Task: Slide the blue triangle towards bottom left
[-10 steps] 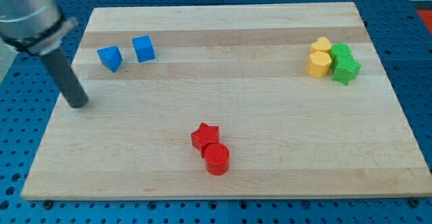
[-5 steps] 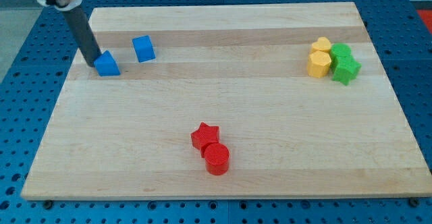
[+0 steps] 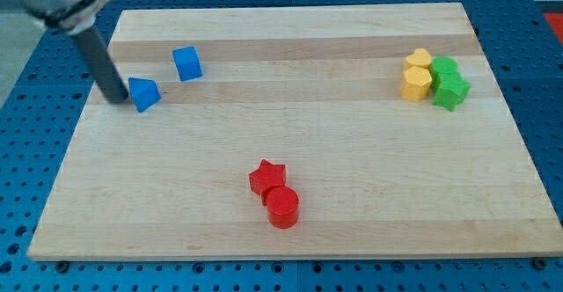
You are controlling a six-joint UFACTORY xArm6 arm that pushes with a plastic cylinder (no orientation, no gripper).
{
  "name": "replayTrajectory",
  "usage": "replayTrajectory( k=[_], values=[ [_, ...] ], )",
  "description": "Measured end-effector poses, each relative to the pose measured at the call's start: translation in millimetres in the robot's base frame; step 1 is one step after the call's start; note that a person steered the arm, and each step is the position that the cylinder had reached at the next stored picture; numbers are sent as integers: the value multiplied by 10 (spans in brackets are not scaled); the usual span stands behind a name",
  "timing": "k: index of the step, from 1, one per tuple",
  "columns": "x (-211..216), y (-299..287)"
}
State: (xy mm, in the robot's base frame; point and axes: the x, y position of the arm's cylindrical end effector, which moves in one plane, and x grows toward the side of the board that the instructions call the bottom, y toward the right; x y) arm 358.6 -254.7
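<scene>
Look near the view's left side of the wooden tabletop (image 3: 290,151) and you will find the blue triangle (image 3: 144,93). Your rod's end, my tip (image 3: 115,98), sits just to the view's left of that triangle, so close that it looks like it is touching it, but you cannot be sure. This arm has no jaws at all, only the dark rod, so nothing is pinching anything. A blue cube (image 3: 186,63) sits near the triangle, a little up and to the view's right, and the two are apart. Down near the middle of the view's bottom, a red star (image 3: 266,177) touches a red round block (image 3: 282,207). Far over at the view's right, two yellow blocks (image 3: 416,74) and two green blocks (image 3: 449,82) sit bunched together.
</scene>
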Motion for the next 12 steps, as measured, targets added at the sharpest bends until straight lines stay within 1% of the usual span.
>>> replayTrajectory(
  k=[1, 2, 4, 5, 8, 9, 10, 11, 12],
  values=[
    [-701, 73],
    [-746, 611],
    [-573, 598],
    [-361, 524],
    [511, 146],
    [923, 76],
    [1497, 42],
    [1926, 38],
    [1761, 56]
  ],
)
